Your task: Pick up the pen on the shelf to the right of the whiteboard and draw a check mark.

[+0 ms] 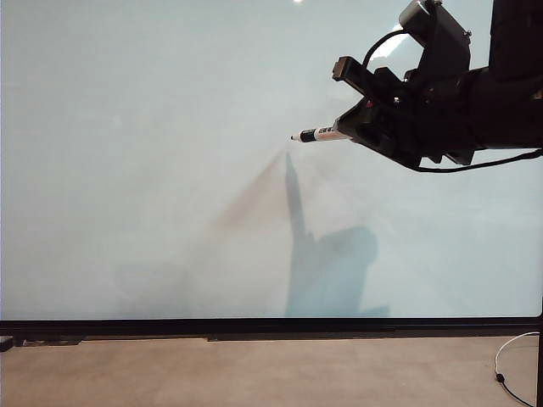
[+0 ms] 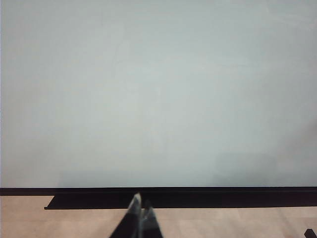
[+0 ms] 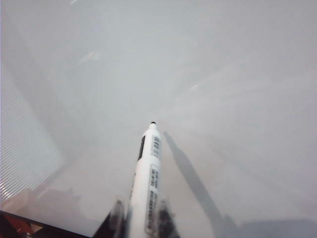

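The whiteboard [image 1: 170, 170] fills the exterior view, pale and glossy with a black lower frame. My right gripper [image 1: 352, 131] reaches in from the upper right, shut on the pen [image 1: 321, 134], a white barrel with black print. The pen's black tip [image 1: 295, 137] points left, near the board's upper middle; touching or not, I cannot tell. In the right wrist view the pen [image 3: 147, 173] sticks out between the fingers [image 3: 166, 215] toward the board. No check mark shows on the whiteboard [image 2: 158, 89]. My left gripper [image 2: 141, 208] is shut, low before the board's bottom frame. The shelf is out of view.
A black frame strip [image 1: 271, 327] runs along the board's bottom edge above a tan floor [image 1: 254, 373]. A thin cable [image 1: 509, 365] lies at the lower right. The arm casts a dark shadow [image 1: 327, 263] on the board below the pen.
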`<state>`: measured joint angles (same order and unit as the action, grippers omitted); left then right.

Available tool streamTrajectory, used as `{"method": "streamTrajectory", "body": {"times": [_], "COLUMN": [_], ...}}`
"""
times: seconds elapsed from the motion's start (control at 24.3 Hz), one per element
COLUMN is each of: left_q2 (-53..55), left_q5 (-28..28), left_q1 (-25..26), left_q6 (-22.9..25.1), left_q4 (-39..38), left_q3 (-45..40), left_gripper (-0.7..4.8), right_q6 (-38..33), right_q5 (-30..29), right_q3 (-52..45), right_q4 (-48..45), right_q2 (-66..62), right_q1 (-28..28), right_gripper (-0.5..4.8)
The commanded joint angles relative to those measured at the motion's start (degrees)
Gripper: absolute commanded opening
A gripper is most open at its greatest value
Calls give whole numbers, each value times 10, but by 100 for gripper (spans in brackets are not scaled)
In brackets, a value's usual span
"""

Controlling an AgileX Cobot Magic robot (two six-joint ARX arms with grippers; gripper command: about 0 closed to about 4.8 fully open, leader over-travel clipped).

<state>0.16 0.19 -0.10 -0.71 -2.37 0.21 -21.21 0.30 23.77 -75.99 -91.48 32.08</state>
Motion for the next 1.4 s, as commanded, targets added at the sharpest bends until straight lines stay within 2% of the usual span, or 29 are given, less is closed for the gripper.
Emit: {"method": "streamTrajectory", "body": {"times": [0.04, 0.41, 0.74, 1.4], "left_q2": [0, 0, 0, 0], "left_q5": [0, 0, 0, 0], "left_q1": [0, 0, 0, 0], "left_q6": [3, 3, 3, 3], "left_q4": [7, 7, 7, 7], "left_q3": [2, 2, 2, 2], "left_gripper": [-4, -4, -4, -4], "right_q6": [2, 2, -2, -2], "right_q5": [2, 10, -50, 6], "right_q3": [6, 12, 12, 11], "right_q4": [-5, -1, 8, 39], "right_q2": [0, -4, -4, -4], "right_q1": [-4, -12, -34, -38], "right_gripper": [-9, -9, -9, -9]}}
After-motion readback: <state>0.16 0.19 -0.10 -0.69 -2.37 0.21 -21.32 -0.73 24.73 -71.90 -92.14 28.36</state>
